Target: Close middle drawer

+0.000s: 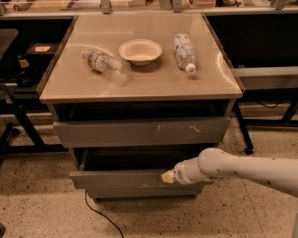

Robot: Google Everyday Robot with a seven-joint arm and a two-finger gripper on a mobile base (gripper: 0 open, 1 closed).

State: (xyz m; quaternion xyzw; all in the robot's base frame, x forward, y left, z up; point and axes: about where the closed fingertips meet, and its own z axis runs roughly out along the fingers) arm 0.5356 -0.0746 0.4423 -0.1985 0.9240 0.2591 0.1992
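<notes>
The middle drawer (116,179) is the wide grey drawer low on the cabinet. It stands pulled out, with a dark gap above its front panel. My gripper (167,176) is at the end of the white arm (238,170), which reaches in from the right. Its tip rests against the right part of the drawer's front panel. Above it is the grey drawer front with white scratch marks (141,131), which also sticks out a little.
On the beige cabinet top (139,86) lie a clear plastic bottle (105,64), a white bowl (140,51) and a second bottle (184,52). A black cable (97,213) runs over the speckled floor in front. Dark table frames stand at left and right.
</notes>
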